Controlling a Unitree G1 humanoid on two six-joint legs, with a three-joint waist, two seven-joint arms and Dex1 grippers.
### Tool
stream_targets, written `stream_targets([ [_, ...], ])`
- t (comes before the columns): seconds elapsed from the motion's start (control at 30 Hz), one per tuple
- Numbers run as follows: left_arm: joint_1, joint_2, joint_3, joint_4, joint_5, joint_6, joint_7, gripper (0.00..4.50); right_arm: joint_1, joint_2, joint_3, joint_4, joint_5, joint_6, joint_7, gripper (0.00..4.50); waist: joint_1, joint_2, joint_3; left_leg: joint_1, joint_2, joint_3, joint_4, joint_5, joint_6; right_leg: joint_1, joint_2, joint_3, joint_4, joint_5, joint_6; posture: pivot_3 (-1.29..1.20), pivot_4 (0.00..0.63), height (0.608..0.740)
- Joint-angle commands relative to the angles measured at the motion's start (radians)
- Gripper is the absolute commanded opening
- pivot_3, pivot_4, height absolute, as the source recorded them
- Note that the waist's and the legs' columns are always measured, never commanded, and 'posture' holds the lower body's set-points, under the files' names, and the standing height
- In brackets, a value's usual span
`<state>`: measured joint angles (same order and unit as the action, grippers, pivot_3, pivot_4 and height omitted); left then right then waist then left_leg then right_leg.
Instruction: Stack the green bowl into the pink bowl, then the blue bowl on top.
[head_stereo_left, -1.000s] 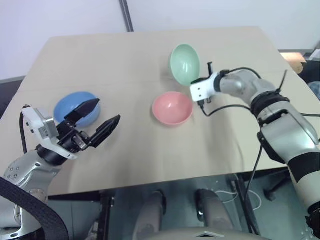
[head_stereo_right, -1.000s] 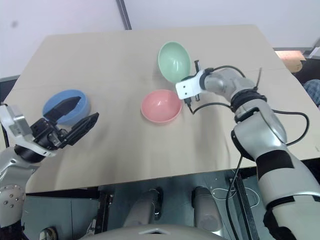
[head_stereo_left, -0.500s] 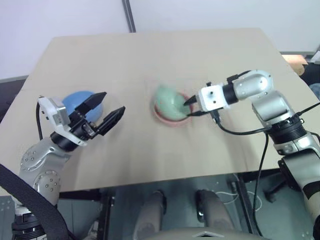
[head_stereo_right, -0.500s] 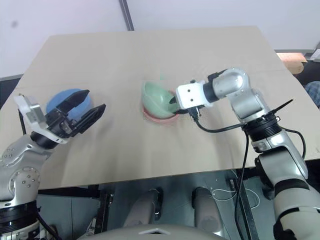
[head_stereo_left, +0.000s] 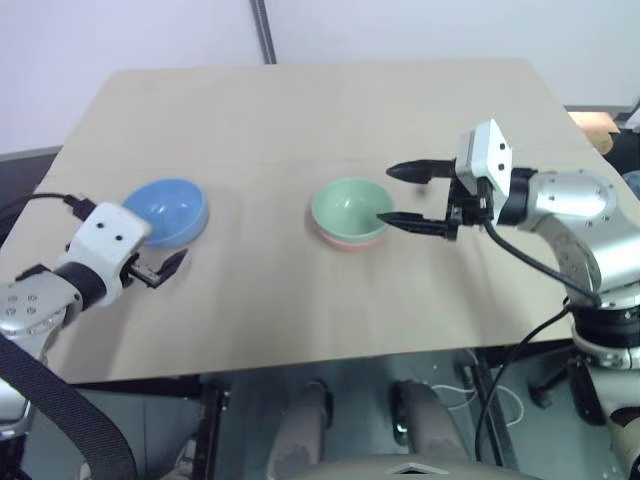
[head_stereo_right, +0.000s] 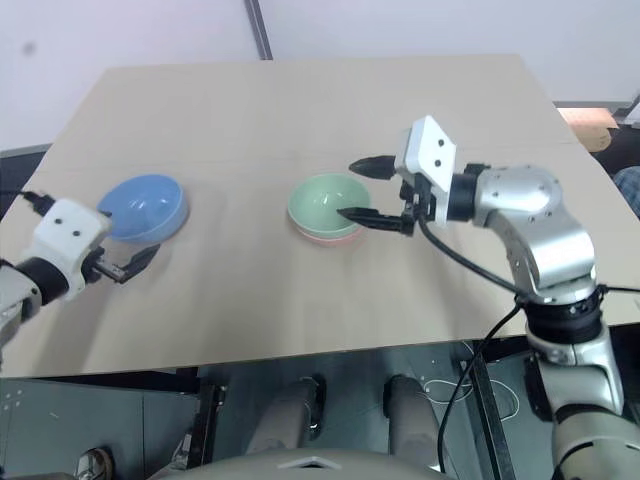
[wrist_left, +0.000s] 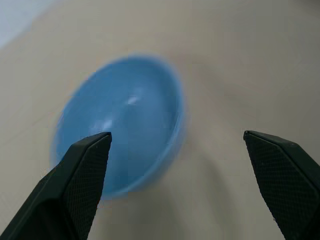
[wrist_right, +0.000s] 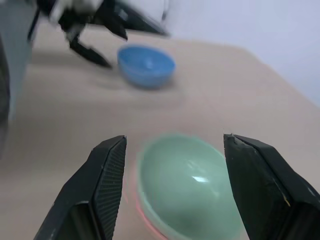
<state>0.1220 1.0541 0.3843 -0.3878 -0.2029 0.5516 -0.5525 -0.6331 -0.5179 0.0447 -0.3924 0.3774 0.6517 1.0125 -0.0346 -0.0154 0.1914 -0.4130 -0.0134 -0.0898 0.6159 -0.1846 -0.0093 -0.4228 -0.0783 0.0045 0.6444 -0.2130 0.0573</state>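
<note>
Dropped into the pink bowl (head_stereo_left: 345, 240), the green bowl (head_stereo_left: 350, 208) lies beside released right jaws.

Head stereo pair looks down over the table (head_stereo_left: 300, 110); each wrist camera peers close along its fingers at the same tabletop

No legible text, label or number anywhere.

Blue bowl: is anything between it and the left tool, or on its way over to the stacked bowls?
Nothing visible. The left tool is open and faces the blue bowl across bare table. Bare table also lies between it and the green bowl nested in the pink bowl; the right tool stands open beside the stack.
</note>
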Motion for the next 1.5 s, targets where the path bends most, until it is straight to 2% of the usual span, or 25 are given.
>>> stream_targets([
  [0.03,-0.054,0.032,-0.098,0.044,0.103,-0.013,0.011,4.5,0.009,0.009,-0.024,-0.069,0.04,0.029,-0.075,3.37,-0.001,0.001,0.001,0.0,0.0,0.001,0.0,0.0,0.0,0.0,0.0,0.001,0.0,0.0,0.0,0.0,0.15,0.74],
  [0.2,-0.188,0.044,-0.291,0.19,0.242,-0.019,-0.001,4.5,0.027,0.023,-0.002,-0.081,0.038,0.009,-0.139,3.37,-0.004,0.0,0.001,-0.001,0.001,0.001,-0.001,0.0,0.0,-0.002,0.001,0.0,0.0,0.002,0.004,0.0,0.15,0.74],
  [0.3,-0.269,0.021,-0.378,0.289,0.298,-0.087,-0.017,3.86,0.026,0.021,0.007,-0.086,0.03,0.001,-0.161,3.44,-0.004,0.0,0.001,-0.003,0.001,0.001,-0.001,0.0,0.0,-0.004,0.001,0.001,0.0,0.004,0.002,0.0,0.15,0.74],
  [0.37,-0.317,0.008,-0.402,0.327,0.311,-0.106,-0.03,2.95,0.03,0.011,0.008,-0.094,0.03,0.0,-0.172,3.44,-0.004,0.0,0.002,-0.003,0.001,0.002,-0.002,0.0,0.0,-0.004,0.001,0.001,0.0,0.003,0.004,0.0,0.15,0.74],
  [0.43,-0.341,0.003,-0.409,0.342,0.311,-0.127,-0.052,2.41,0.033,0.004,0.009,-0.099,0.03,-0.002,-0.183,3.44,-0.003,-0.001,0.001,-0.003,0.0,0.002,-0.001,0.0,0.0,-0.004,0.001,0.002,0.0,0.003,0.004,0.0,0.15,0.74],
  [0.5,-0.362,-0.002,-0.4,0.331,0.297,-0.128,-0.078,1.39,0.041,-0.003,-0.001,-0.105,0.035,0.002,-0.196,3.44,-0.003,-0.001,0.001,-0.003,0.0,0.002,-0.001,0.0,0.0,-0.004,0.001,0.002,0.0,0.003,0.004,0.0,0.15,0.74],
  [0.57,-0.383,-0.017,-0.373,0.31,0.261,-0.131,-0.099,0.76,0.049,-0.008,-0.009,-0.11,0.027,0.001,-0.216,3.44,-0.003,-0.001,0.001,-0.003,0.0,0.002,-0.001,0.0,0.0,-0.004,0.001,0.002,0.0,0.003,0.004,0.0,0.15,0.74],
  [0.63,-0.406,-0.024,-0.351,0.277,0.222,-0.124,-0.139,0.76,0.055,-0.016,-0.018,-0.112,0.042,0.007,-0.22,3.44,-0.003,-0.002,0.002,-0.003,0.0,0.002,-0.001,0.0,0.0,-0.004,0.001,0.002,0.0,0.003,0.004,0.0,0.15,0.74],
  [0.73,-0.454,-0.019,-0.345,0.239,0.183,-0.127,-0.203,0.69,0.063,-0.027,-0.032,-0.112,0.063,0.007,-0.224,4.3,-0.003,-0.002,0.002,-0.003,0.0,0.002,-0.001,0.0,0.0,-0.004,0.001,0.002,0.0,0.003,0.004,0.0,0.15,0.74],
  [0.77,-0.474,-0.015,-0.352,0.241,0.186,-0.134,-0.215,0.69,0.068,-0.033,-0.034,-0.115,0.066,0.006,-0.223,4.42,-0.003,-0.002,0.002,-0.003,0.0,0.002,-0.001,0.0,0.0,-0.004,0.001,0.002,0.0,0.003,0.004,0.0,0.15,0.74],
  [0.93,-0.589,-0.052,-0.388,0.198,0.143,-0.128,-0.286,0.69,0.11,-0.071,-0.068,-0.153,0.072,0.012,-0.247,4.42,-0.002,-0.002,0.002,-0.003,0.0,0.002,0.0,0.0,0.0,-0.003,0.001,0.002,0.0,0.003,0.005,0.0,0.15,0.74],
  [1.1,-0.724,-0.096,-0.467,0.217,0.136,-0.203,-0.391,0.69,0.183,-0.123,-0.12,-0.22,0.073,0.023,-0.285,4.42,0.001,-0.002,0.002,-0.003,0.0,0.002,0.001,0.0,0.0,-0.002,0.001,0.002,0.0,0.003,0.005,0.0,0.15,0.74],
  [1.27,-0.86,-0.163,-0.546,0.33,0.168,-0.292,-0.455,0.69,0.252,-0.155,-0.17,-0.28,0.076,0.048,-0.338,4.42,-0.002,-0.002,0.002,-0.002,0.0,0.002,0.002,0.0,0.0,-0.001,0.001,0.002,0.001,0.003,0.006,0.0,0.15,0.74],
  [1.43,-0.952,-0.202,-0.592,0.534,0.291,-0.353,-0.384,0.69,0.295,-0.16,-0.19,-0.334,0.078,0.077,-0.394,4.42,-0.007,-0.002,0.002,-0.002,0.001,0.002,0.004,0.0,0.0,-0.001,0.003,0.003,0.001,0.004,0.006,0.0,0.15,0.74],
  [1.5,-0.962,-0.199,-0.596,0.59,0.331,-0.328,-0.362,1.2,0.314,-0.164,-0.197,-0.356,0.08,0.085,-0.409,4.5,-0.006,-0.002,0.002,-0.002,0.001,0.002,0.004,0.0,0.0,-0.001,0.003,0.003,0.001,0.004,0.006,0.0,0.15,0.74],
])
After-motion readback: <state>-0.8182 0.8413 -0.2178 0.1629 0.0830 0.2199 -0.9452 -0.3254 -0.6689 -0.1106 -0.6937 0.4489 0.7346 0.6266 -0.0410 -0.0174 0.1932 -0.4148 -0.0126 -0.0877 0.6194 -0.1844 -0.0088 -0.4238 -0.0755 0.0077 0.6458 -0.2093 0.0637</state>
